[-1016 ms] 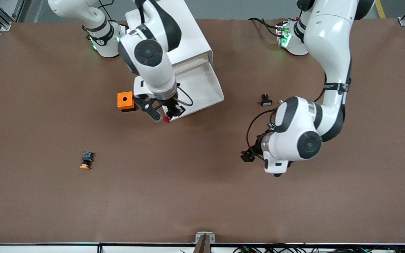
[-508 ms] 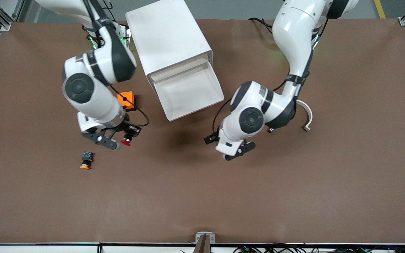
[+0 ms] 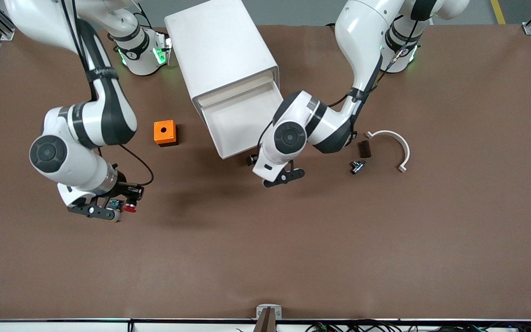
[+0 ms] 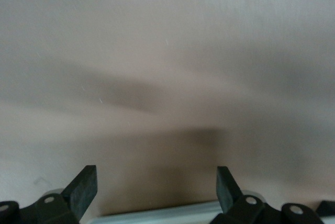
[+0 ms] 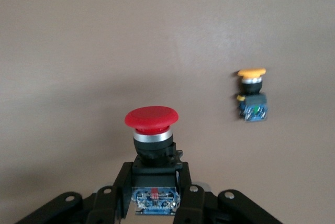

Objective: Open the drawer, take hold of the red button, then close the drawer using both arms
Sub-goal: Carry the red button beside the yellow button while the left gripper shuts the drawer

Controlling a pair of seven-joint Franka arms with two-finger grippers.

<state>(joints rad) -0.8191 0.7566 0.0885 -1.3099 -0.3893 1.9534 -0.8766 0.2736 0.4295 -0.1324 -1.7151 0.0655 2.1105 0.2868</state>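
Observation:
The drawer [image 3: 247, 121] stands pulled out of the white cabinet [image 3: 221, 48], and its tray looks empty. My right gripper [image 3: 111, 210] is shut on the button [image 3: 129, 208], red cap forward, well above the table near the right arm's end. In the right wrist view the button [image 5: 151, 124] sits between the fingers [image 5: 118, 182]. The orange-yellow capped button [image 5: 251, 96] lies on the table close by; in the front view my right hand hides it. My left gripper [image 3: 284, 177] is open and empty, just in front of the drawer's front edge [image 4: 172, 211].
An orange cube box [image 3: 165, 133] sits beside the drawer toward the right arm's end. A white curved piece [image 3: 404, 143], a small dark block [image 3: 364, 148] and a small metal part [image 3: 356, 166] lie toward the left arm's end.
My right gripper carried the red button from the drawer's front corner toward the right arm's end, to over the orange-yellow button. My left arm swung in to the drawer's front.

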